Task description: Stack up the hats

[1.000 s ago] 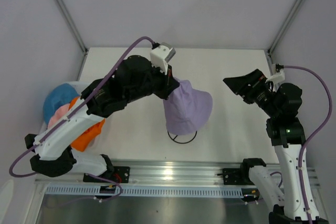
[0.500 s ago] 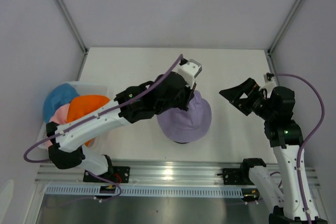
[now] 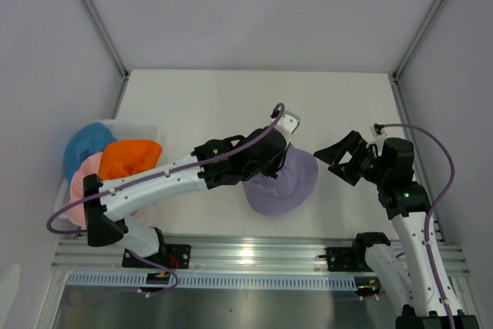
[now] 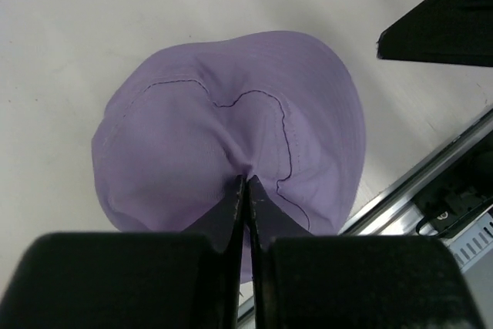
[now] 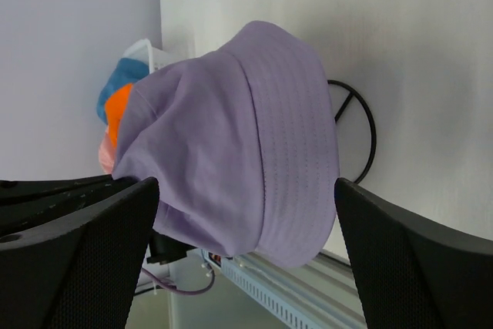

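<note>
no readable text, labels or numbers anywhere.

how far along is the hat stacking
Done: no stack on the table yet. In hand: the left tool pinches the lavender hat by its crown, the right tool open beside it. Left: orange hat, pink hat and blue hat sit piled at the basket.

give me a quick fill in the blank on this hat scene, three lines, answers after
1. The left gripper pinches the lavender hat with its jaws ___.
2. The right gripper faces that hat with its jaws ___.
3. The orange hat, pink hat and blue hat lie piled in the white ___.

Missing words: shut; open; basket
</note>
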Robot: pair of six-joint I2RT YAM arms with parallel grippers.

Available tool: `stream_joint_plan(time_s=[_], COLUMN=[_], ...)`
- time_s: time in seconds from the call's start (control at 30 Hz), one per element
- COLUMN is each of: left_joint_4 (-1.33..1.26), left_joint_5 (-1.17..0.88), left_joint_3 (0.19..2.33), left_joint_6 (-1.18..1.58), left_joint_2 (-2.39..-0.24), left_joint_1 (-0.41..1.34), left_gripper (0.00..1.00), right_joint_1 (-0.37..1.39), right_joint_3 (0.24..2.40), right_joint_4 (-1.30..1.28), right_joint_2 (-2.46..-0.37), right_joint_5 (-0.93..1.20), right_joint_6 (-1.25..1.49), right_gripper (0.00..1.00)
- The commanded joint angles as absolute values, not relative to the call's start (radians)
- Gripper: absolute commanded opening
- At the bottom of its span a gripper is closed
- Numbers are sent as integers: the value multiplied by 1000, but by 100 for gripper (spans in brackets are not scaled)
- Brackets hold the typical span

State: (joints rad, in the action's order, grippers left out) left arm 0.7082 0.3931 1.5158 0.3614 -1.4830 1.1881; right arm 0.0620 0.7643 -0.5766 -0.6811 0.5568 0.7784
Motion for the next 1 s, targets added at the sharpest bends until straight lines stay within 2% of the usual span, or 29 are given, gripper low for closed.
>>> stream_joint_plan(time_s=[0.0, 0.03, 0.1, 0.13, 0.2, 0.23, 0.3, 0.33, 0.43, 0.57, 0.77, 0.8, 0.87, 0.9, 0.97], left_joint_4=[664, 660, 655, 655, 672, 679, 706, 716, 767, 818, 675, 651, 606, 600, 601], left_joint_5=[388, 388, 391, 397, 405, 406, 423, 434, 482, 460, 186, 158, 98, 88, 97], left_joint_3=[1490, 1480, 1485, 1489, 1514, 1523, 1561, 1583, 1634, 1646, 1360, 1329, 1238, 1223, 1184], left_joint_6=[413, 407, 400, 397, 397, 400, 406, 411, 434, 530, 632, 637, 643, 644, 635], left_joint_2=[-1447, -1440, -1431, -1419, -1402, -1384, -1365, -1347, -1321, -1263, -1090, -1066, -1036, -1014, -1003], left_joint_1=[1209, 1213, 1227, 1230, 1232, 1230, 1230, 1232, 1227, 1152, 909, 884, 827, 813, 790], left_gripper=[6, 16, 29, 50, 59, 69, 78, 88, 99, 99, 100, 100, 100, 100, 99], right_joint_1=[89, 94, 107, 120, 132, 141, 147, 152, 160, 176, 178, 178, 178, 178, 178], right_joint_3=[729, 706, 687, 681, 673, 670, 658, 649, 598, 565, 558, 552, 545, 540, 520], right_joint_4=[-506, -499, -476, -469, -474, -476, -472, -454, -382, -298, -166, -149, -94, -75, -12], right_joint_2=[-669, -669, -673, -678, -689, -693, -707, -713, -730, -759, -856, -871, -916, -932, -974], right_joint_5=[568, 565, 554, 548, 512, 502, 479, 477, 491, 465, 443, 443, 454, 460, 488], right_joint_6=[787, 787, 779, 772, 738, 727, 706, 704, 703, 666, 620, 620, 633, 640, 663], right_gripper=[99, 99, 99, 99, 99, 99, 98, 97, 92, 88, 88, 80, 72, 63, 53])
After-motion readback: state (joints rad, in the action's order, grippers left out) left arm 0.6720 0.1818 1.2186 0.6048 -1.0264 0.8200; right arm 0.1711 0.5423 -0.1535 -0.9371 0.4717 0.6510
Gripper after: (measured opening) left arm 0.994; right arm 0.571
